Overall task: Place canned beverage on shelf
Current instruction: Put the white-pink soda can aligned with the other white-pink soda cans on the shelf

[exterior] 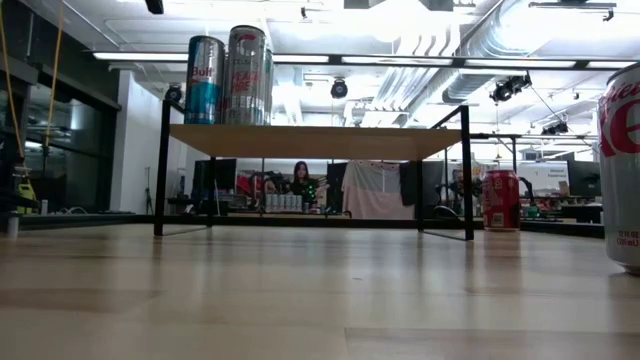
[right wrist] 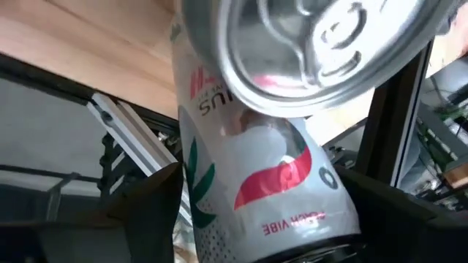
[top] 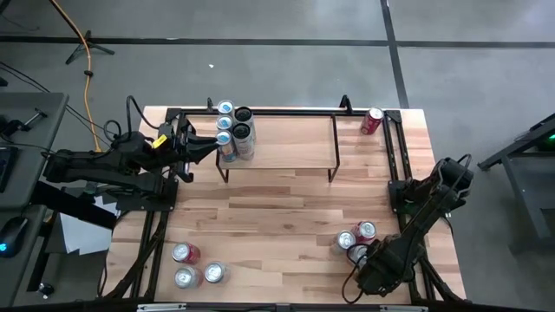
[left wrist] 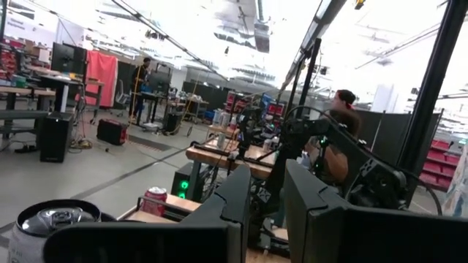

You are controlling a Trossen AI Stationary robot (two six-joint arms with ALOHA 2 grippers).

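The shelf (top: 286, 143) (exterior: 315, 141) stands at the table's far side, with several cans (top: 232, 130) (exterior: 228, 76) upright on its left end. Near the table's near right corner my right gripper (top: 360, 256) (right wrist: 259, 183) slants down over a cluster of cans, open. A white can with red and green markings (right wrist: 256, 183) fills the gap between its fingers. A silver can lid (right wrist: 307, 44) shows in front of that can's body. My left gripper (top: 212, 147) (left wrist: 267, 175) hangs shut and holding nothing beside the shelf's left end, close to the cans there. My right gripper has one finger (right wrist: 150, 212) and the other (right wrist: 398, 212) close against opposite sides of the white can's body (right wrist: 219, 212). I cannot tell whether they touch it.
Two more cans (top: 347, 240) (top: 366, 230) stand right beside my right gripper. A red can (top: 371, 121) (exterior: 501, 200) stands on the table by the shelf's right end. Three cans (top: 195, 267) stand at the near left. Bare wood (top: 277, 217) lies in front of the shelf.
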